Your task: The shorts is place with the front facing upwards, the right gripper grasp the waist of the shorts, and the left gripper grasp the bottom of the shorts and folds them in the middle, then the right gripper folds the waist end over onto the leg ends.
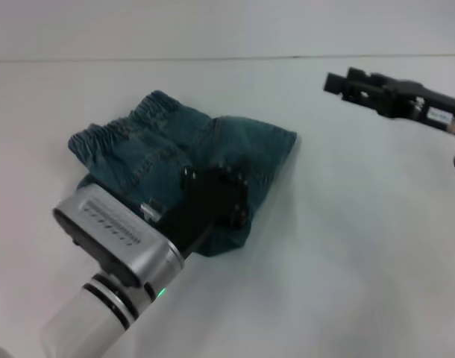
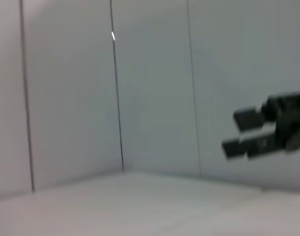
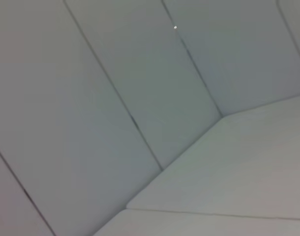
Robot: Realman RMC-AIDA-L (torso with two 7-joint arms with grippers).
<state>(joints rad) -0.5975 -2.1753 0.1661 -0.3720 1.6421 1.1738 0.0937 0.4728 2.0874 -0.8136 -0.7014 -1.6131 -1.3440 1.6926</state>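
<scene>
The blue-green denim shorts (image 1: 184, 168) are lying bunched in a folded heap on the white table (image 1: 347, 246), left of centre in the head view, with the puckered elastic waist (image 1: 123, 133) showing along the far-left edge. The left gripper (image 1: 216, 195), a black 2-fingered claw on a silver-cylinder arm, is sitting right over the near part of the cloth; I cannot tell whether its fingers are apart or clamped on fabric. The right gripper (image 1: 338, 82), the black claw on a labelled arm, is hovering well apart to the far right; its 2 fingers (image 2: 248, 119) are standing apart, holding nothing. The denim is looking soft, floppy and fairly light, yet thick at the seams. The gathered waistband likely offers the firmest hold for the final fold.
</scene>
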